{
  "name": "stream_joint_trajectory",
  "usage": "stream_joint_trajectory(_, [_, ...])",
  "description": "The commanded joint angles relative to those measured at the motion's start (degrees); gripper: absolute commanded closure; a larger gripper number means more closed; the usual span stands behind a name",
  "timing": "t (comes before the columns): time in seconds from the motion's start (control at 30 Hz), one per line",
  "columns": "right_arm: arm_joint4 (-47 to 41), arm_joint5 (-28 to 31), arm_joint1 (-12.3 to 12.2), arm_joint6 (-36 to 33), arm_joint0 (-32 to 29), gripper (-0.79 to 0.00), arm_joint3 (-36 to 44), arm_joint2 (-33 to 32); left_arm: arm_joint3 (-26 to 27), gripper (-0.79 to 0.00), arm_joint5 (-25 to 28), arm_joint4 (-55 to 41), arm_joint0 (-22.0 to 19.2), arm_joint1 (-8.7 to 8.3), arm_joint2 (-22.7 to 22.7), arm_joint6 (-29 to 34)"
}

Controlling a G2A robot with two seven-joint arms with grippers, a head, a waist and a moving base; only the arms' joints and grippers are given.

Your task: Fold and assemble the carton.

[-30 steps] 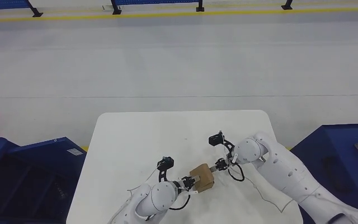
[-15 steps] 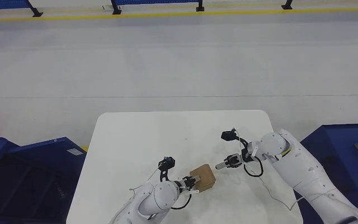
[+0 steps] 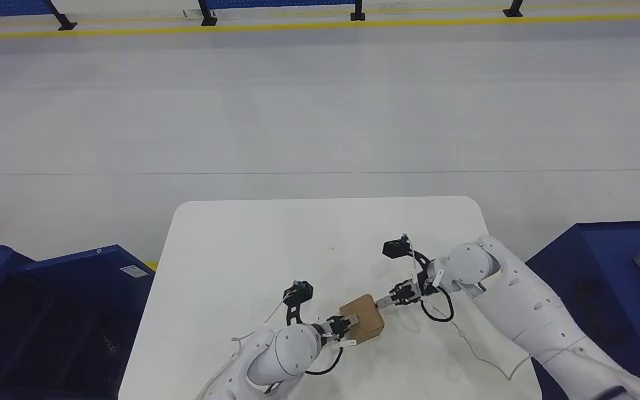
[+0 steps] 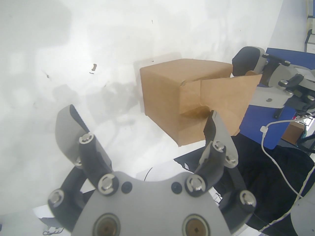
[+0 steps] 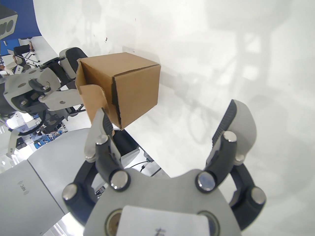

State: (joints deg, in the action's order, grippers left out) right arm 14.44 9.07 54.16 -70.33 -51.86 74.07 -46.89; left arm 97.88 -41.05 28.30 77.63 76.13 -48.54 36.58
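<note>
A small brown carton (image 3: 362, 317) lies on the white table (image 3: 300, 240) near its front edge, one end flap (image 4: 228, 99) standing open. My left gripper (image 3: 335, 325) sits against the carton's near-left side; in the left wrist view it (image 4: 142, 126) is open, and one fingertip (image 4: 212, 124) touches the flap's lower edge. My right gripper (image 3: 393, 295) is at the carton's opposite side, open (image 5: 169, 119), with one fingertip (image 5: 102, 119) at the carton's (image 5: 130, 84) lower corner. Each wrist view shows the other gripper beyond the carton.
Blue bins stand on the floor off the table's left side (image 3: 70, 300) and right side (image 3: 590, 270). The carton lies close to the table's front edge. Bare tabletop stretches behind and to the left of it.
My right gripper pulled away from the carton to the right half a second ago and has come back against it. The left gripper and the carton have barely shifted.
</note>
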Motion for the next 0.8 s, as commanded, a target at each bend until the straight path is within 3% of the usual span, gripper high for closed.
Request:
stream_joint_trajectory(0.0, [0.1, -0.1, 0.2, 0.1, 0.1, -0.785, 0.0, 0.4, 0.0, -0.785, 0.1, -0.1, 0.0, -0.01, 0.0, 0.0])
stream_joint_trajectory(0.77, [1.4, -1.1, 1.5, 0.4, 1.3, -0.785, -0.9, 2.0, -0.1, -0.785, 0.6, -0.6, 0.0, -0.08, 0.3, 0.4])
